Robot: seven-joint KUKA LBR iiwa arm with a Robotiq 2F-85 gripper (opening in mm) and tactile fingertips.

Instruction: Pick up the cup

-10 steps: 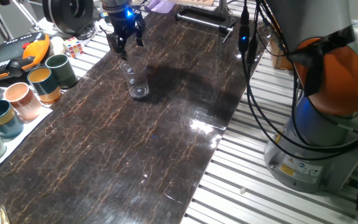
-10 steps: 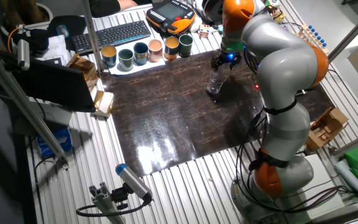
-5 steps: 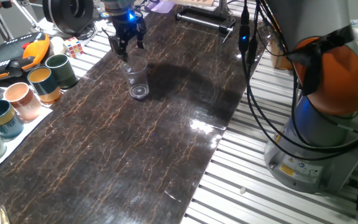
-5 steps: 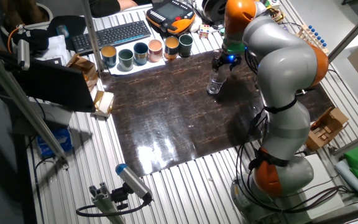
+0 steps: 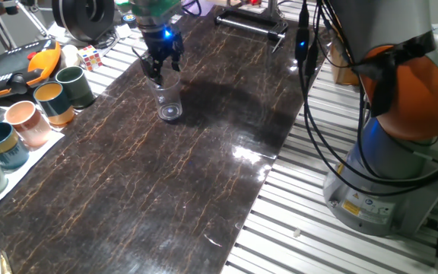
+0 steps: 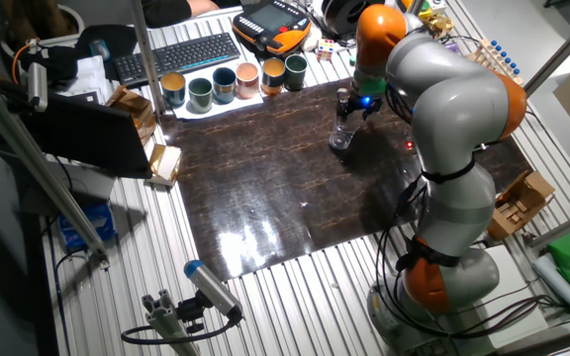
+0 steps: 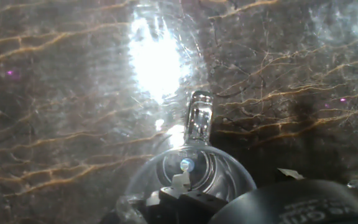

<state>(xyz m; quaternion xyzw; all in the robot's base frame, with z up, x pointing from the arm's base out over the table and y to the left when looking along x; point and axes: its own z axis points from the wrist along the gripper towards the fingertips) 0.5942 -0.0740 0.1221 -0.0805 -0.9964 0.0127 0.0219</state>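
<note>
The arm reaches over the dark marbled desk [image 5: 204, 175] with its end effector [image 5: 162, 67] pointing straight down at the rim of the upright clear cup [image 5: 168, 100], fingers widely spread, though whether they pinch it I cannot tell.

6 coloured mugs [image 6: 234, 80] stand beside a keyboard [image 6: 176, 54].

No text, brand, number or sign can be read in any view. A pale label [image 5: 360, 205] on the robot base [image 5: 386, 183] shows small dark marks in one fixed view, too small to make out. The keyboard [image 6: 178, 52] in the other fixed view shows keys whose legends are not legible.
</note>
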